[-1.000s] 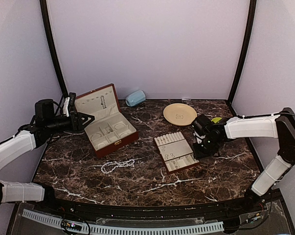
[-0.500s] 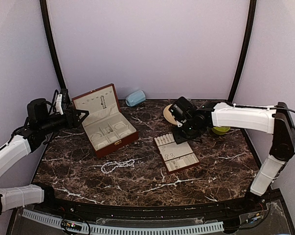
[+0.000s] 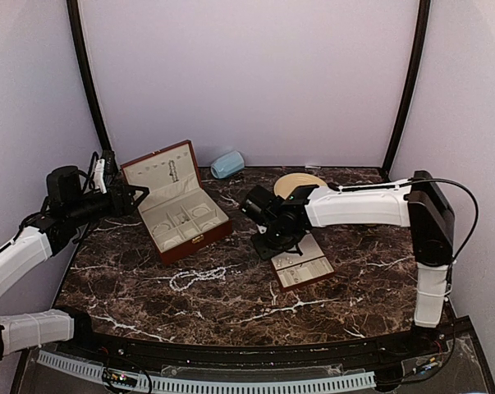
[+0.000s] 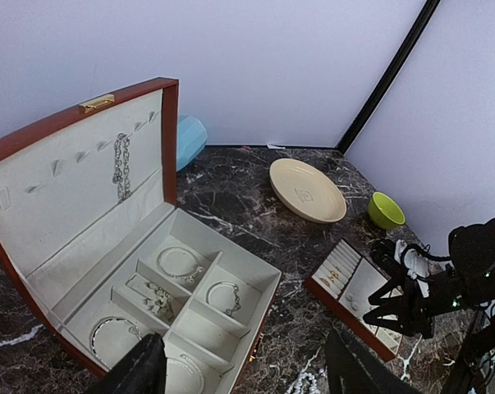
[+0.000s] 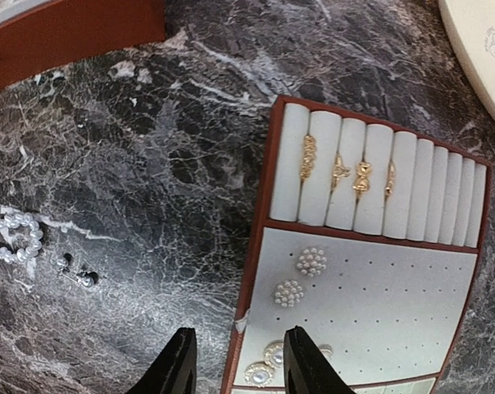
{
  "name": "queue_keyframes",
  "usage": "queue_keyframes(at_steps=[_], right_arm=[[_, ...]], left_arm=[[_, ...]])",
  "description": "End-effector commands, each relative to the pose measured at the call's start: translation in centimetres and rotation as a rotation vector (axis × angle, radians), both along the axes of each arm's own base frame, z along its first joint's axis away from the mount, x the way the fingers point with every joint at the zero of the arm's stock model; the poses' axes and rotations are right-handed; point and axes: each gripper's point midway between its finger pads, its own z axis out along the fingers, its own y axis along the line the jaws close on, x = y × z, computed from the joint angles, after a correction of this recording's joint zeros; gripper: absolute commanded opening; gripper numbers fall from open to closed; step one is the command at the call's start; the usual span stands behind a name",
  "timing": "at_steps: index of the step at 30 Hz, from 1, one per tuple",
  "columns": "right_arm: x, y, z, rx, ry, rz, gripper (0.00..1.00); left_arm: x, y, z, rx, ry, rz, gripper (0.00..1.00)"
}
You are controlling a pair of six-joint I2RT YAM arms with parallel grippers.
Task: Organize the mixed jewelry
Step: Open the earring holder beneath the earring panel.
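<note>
Right claw point(image 5: 239, 353) hangs part-open and empty over the slotted tray's point(image 5: 395, 320) left rim; left claw point(image 4: 247, 369) stands wide, empty, well left of the tray. Pearl strand point(image 5: 9, 234) and tiny earrings point(image 5: 79, 277) lie on the worktop point(image 5: 148, 148) left of the tray. Risk: descending here could strike the rim, dislodging seated pieces point(image 5: 311, 261); the slack strand may slip.

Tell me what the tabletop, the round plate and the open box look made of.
Tabletop: polished stone or a marble-look laminate, dark brown with white veins. Plate: probably glazed ceramic, smooth cream with soft sheen. Box: likely lacquered wood, red-brown shell, matte cream velvety lining.
</note>
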Motion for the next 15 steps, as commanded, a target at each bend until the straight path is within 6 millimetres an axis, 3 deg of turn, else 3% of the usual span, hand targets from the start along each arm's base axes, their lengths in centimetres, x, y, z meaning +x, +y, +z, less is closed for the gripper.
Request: queue_keyframes(at_steps=[1, 15], right_arm=[[0.1, 1.5, -0.5, -0.013, -0.015, 0.024, 0.36], [0.3, 0.9, -2.7, -0.113, -0.035, 0.025, 0.24]], left_arm=[[-0.3, 0.1, -0.1, 0.009, -0.009, 0.001, 0.69], [-0.4, 0.2, 0.2, 0.011, -0.021, 0.004, 0.69]])
